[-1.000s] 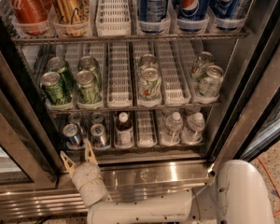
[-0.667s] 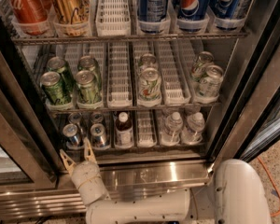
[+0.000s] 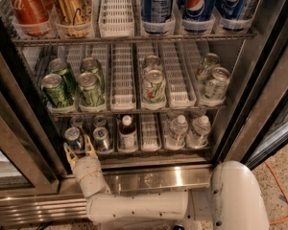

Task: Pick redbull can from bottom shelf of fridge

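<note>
Nearest me, the white jointed arm (image 3: 134, 206) rises to the left front of the stainless-steel, glass-doored fridge (image 3: 259, 80). My gripper (image 3: 79, 149) is at the wire bottom shelf (image 3: 153, 152), its tan fingers (image 3: 90, 145) spread apart and gripping nothing. Just behind them stands the slim silver-and-blue redbull can (image 3: 73, 137), with a second like can (image 3: 102, 139) to its right. Wider green cans (image 3: 56, 90) sit on the rack above.

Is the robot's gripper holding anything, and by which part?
Nothing is held. The white gripper is open, just in front of a slim silver-and-blue can on the fridge's bottom wire shelf.
</note>
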`<state>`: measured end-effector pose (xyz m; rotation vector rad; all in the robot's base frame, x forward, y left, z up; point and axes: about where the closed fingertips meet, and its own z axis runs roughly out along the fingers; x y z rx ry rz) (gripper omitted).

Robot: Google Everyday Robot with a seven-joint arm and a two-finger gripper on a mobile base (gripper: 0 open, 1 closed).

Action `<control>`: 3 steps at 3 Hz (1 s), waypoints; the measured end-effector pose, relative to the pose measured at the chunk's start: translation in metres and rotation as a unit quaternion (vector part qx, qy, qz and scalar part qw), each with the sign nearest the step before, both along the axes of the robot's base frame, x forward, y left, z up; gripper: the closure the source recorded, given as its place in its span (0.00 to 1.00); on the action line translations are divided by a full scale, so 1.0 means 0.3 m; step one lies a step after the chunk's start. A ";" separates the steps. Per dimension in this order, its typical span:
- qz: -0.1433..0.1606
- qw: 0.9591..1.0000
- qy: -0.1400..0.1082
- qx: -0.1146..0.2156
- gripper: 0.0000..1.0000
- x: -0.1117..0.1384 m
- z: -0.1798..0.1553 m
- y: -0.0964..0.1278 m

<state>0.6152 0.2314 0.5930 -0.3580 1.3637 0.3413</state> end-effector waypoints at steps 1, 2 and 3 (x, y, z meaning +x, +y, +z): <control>0.000 1.000 -0.001 0.000 0.56 0.008 0.000 0.002; 0.000 1.000 -0.002 -0.001 0.79 0.009 -0.001 0.002; 0.000 1.000 -0.002 -0.001 0.99 0.009 -0.001 0.002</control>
